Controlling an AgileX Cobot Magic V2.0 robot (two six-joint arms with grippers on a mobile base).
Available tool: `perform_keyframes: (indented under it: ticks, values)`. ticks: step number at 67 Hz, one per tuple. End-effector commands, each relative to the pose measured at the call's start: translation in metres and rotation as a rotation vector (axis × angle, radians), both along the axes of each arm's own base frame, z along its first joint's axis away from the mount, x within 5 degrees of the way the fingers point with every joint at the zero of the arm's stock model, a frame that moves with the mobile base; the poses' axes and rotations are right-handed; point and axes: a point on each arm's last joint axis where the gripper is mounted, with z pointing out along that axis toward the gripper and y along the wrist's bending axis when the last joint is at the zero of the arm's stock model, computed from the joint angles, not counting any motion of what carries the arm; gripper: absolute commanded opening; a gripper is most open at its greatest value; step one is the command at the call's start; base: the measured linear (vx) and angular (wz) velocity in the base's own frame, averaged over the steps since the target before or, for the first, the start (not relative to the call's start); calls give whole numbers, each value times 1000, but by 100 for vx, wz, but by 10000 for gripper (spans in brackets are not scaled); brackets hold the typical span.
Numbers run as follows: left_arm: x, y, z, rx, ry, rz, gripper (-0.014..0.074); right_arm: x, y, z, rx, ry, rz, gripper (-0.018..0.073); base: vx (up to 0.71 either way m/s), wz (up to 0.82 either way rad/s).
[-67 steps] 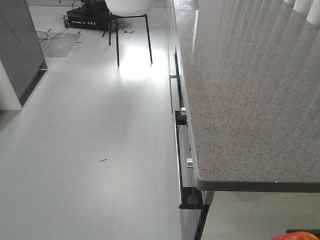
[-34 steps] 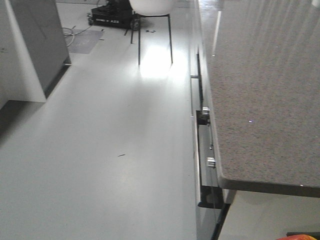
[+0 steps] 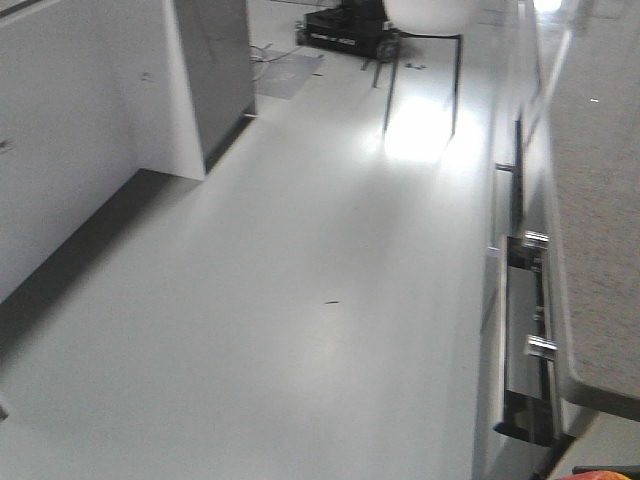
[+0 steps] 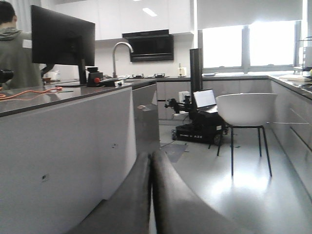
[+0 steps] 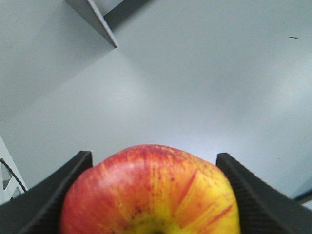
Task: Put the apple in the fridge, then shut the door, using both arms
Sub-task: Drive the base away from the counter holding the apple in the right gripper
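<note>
In the front view, a pale floor (image 3: pixel 300 300) fills most of the picture. A stone-topped counter (image 3: pixel 600 200) runs down the right side, with metal drawer handles (image 3: pixel 540 345) below its edge. A white chair (image 3: pixel 425 15) on thin black legs stands at the top, beside a black wheeled base (image 3: pixel 345 30). A grey cabinet (image 3: pixel 100 130) lines the left. A sliver of the red apple (image 3: pixel 605 476) shows at the bottom right corner.

In the left wrist view, the left gripper (image 4: pixel 151 168) has its two fingers pressed together with nothing between them. It is held above the floor beside the cabinet block, which carries a dark monitor (image 4: pixel 61 41).

In the right wrist view, the right gripper (image 5: pixel 153 161) grasps the apple. One black finger (image 5: pixel 48 195) presses each side of it, with bare floor below.
</note>
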Motion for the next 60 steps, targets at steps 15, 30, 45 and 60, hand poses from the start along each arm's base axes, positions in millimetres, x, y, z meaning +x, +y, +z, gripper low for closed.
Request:
perform_keyframes:
  ticks: [15,30,45,60]
  values:
    - [-2,0,4,-8,-78,-3,-6,3,2,13,54,-65,-14,393,-3,47]
    - [-2,0,4,-8,-78,-3,-6,3,2,13,54,-65,-14,393,-3,48]
    - [-2,0,4,-8,-78,-3,-6,3,2,13,54,-65,-14,393,-1,48]
    - [-2,0,4,-8,-78,-3,-6,3,2,13,53,-63,-14,393,1,52]
